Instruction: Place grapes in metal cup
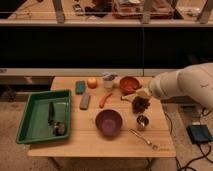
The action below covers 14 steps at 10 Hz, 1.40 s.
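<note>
1. Wooden table (75,142) fills the middle of the frame and carries every small item; one white robot arm (185,87) reaches in from the right edge.
2. One gripper (143,96) sits at the arm's end, right of centre and well above the tabletop. It is clamped on the grapes (140,105) from above.
3. One bunch of grapes, dark reddish-purple, hangs under the gripper, directly behind the metal cup (142,121) and not inside it.
4. One metal cup stands upright near the table's lower right, just right of the purple bowl (109,122).
5. Two bowls in all: the purple one at front centre and a red-orange bowl (129,85) at the back, up and left of the gripper.
6. One orange carrot (104,100) lies between the two bowls, tilted.
7. Along the back edge stand three single items: a green sponge (80,87), an orange fruit (92,82) and a white cup (108,81).
8. One grey block (85,100) lies left of the carrot.
9. One metal utensil (144,139) lies at the lower right, in front of the metal cup.
10. One green tray (35,117) at left holds two things: a dark utensil (50,112) and a round metal piece (59,129).
</note>
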### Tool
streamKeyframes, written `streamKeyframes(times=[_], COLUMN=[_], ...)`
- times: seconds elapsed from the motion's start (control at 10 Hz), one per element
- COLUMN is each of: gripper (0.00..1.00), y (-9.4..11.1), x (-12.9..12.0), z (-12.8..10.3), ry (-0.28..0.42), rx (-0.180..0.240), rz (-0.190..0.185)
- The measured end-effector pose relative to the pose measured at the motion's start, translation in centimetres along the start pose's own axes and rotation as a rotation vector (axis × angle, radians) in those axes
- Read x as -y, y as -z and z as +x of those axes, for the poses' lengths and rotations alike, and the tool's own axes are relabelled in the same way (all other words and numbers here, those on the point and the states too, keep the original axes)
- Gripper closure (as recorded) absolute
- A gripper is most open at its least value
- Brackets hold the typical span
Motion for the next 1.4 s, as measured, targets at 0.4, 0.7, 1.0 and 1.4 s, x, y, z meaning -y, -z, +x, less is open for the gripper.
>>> streamKeyframes(times=[0.4, 0.7, 1.0, 1.4], gripper=[1.00, 1.00, 1.00, 1.00], y=[-0.2, -0.3, -2.6, -5.0], x=[0.1, 0.2, -0.1, -1.4], z=[-0.4, -0.4, -1.0, -2.7], ry=[0.003, 0.005, -0.068, -0.138], rx=[-0.001, 0.001, -0.005, -0.008], rz=[0.006, 0.006, 0.007, -0.010])
